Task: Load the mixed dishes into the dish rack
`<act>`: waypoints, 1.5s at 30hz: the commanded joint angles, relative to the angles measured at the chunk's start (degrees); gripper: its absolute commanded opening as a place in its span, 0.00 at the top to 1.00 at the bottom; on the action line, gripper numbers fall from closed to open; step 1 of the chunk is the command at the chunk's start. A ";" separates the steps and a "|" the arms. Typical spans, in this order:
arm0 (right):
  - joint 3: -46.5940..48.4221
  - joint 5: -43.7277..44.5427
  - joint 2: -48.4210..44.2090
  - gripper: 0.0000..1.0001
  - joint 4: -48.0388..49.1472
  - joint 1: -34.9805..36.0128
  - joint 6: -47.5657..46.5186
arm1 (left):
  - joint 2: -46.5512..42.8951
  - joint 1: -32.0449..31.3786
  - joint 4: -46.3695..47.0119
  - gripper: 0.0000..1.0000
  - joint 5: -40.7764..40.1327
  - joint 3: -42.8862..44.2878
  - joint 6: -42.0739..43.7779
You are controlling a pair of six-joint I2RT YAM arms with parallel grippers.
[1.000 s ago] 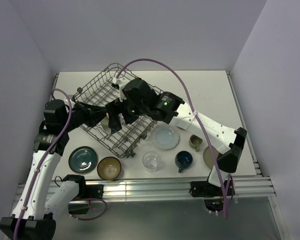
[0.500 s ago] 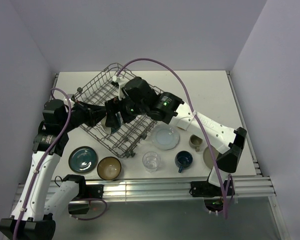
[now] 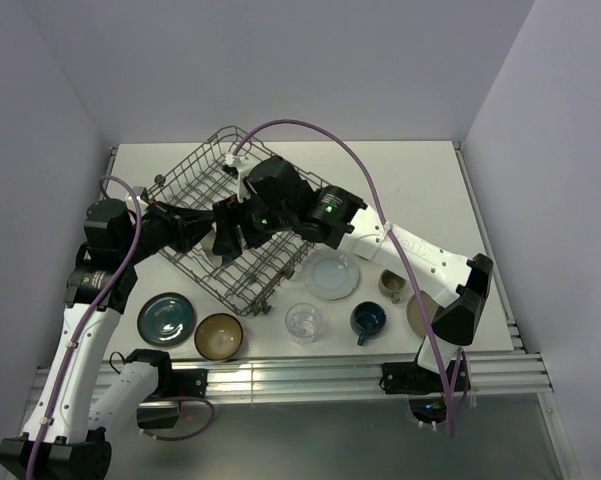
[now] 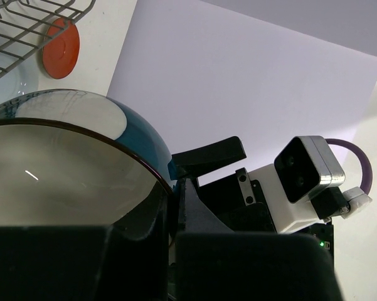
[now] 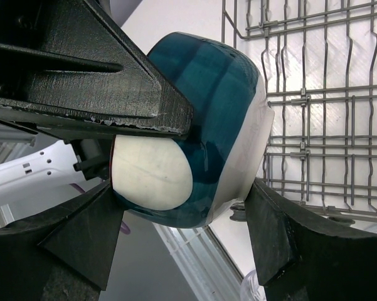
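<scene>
A teal bowl [image 5: 219, 94] with a white patch and a beige inside [image 4: 63, 175] hangs over the near part of the grey wire dish rack [image 3: 195, 180]. My left gripper [image 3: 205, 235] is shut on its rim, one finger inside and one outside [image 4: 175, 188]. My right gripper [image 3: 227, 235] meets it from the right. Its jaws stand wide on either side of the bowl [image 5: 185, 207], very close to it. In the top view both grippers hide most of the bowl.
On the table in front of the rack lie a teal plate [image 3: 166, 317], a gold-brown bowl [image 3: 219, 336], a clear glass [image 3: 303, 322], a blue cup [image 3: 368, 320], a pale plate [image 3: 331, 274] and a beige cup [image 3: 391, 285]. A red-orange plate [image 4: 61, 48] lies beyond the rack.
My right gripper has moved left and closed in around the bowl held by my left gripper. The left arm has barely moved.
</scene>
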 commanded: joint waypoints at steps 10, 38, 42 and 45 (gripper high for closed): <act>-1.96 0.96 -2.23 1.00 4.05 -0.07 -1.45 | -0.52 -0.25 6.96 0.97 1.71 -1.79 -0.70; -3.72 9.48 3.39 1.00 2.64 -7.10 -5.58 | 6.25 -0.25 -29.93 0.10 -13.92 7.69 15.11; -0.04 18.78 8.57 1.00 -1.49 -10.09 -8.12 | 6.43 -0.25 -33.02 0.12 -17.10 10.59 18.18; 2.51 28.10 12.44 1.00 -3.95 -11.94 -10.93 | 7.04 -0.25 -34.51 0.15 -17.27 11.56 20.99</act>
